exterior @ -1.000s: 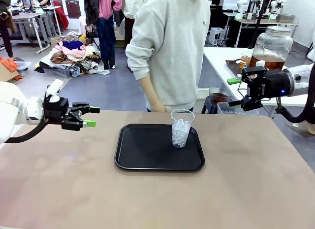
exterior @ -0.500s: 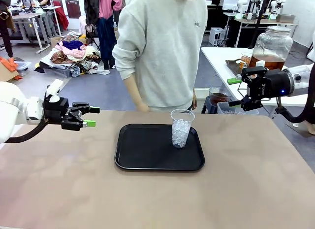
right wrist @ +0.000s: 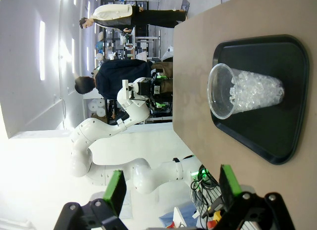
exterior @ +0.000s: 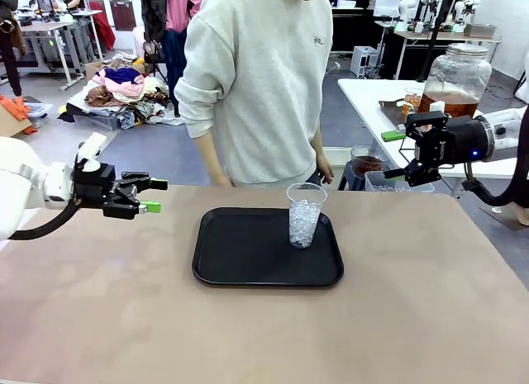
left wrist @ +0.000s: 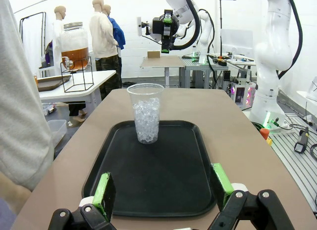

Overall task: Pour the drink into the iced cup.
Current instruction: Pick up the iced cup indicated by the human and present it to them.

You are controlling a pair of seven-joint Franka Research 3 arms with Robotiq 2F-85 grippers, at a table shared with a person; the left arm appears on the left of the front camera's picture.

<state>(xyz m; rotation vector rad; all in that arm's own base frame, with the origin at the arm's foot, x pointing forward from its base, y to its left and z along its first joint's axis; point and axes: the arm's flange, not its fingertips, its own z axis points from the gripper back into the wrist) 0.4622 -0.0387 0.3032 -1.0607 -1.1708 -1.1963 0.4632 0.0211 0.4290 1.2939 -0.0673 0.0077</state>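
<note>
A clear plastic cup of white ice cubes (exterior: 305, 215) stands upright at the back right of a black tray (exterior: 248, 256) in the middle of the table. It also shows in the left wrist view as the iced cup (left wrist: 146, 114) and, sideways, in the right wrist view as the iced cup (right wrist: 242, 94). Amber-brown drink (exterior: 451, 104) fills the bottom of a big glass jar on a side table at the far right. My left gripper (exterior: 154, 196) hangs open left of the tray. My right gripper (exterior: 395, 155) is open above the table's far right corner. Both hold nothing.
A person in a grey sweatshirt (exterior: 256, 78) stands at the far edge, one hand (exterior: 326, 170) hanging behind the cup. A small clear cup with dark liquid (exterior: 366, 163) sits low beyond the far edge, just left of my right gripper. Bare tabletop (exterior: 264, 334) surrounds the tray.
The person has stepped toward picture left and their hand now hangs behind the iced cup. Both arms, the cup and the tray have stayed still.
</note>
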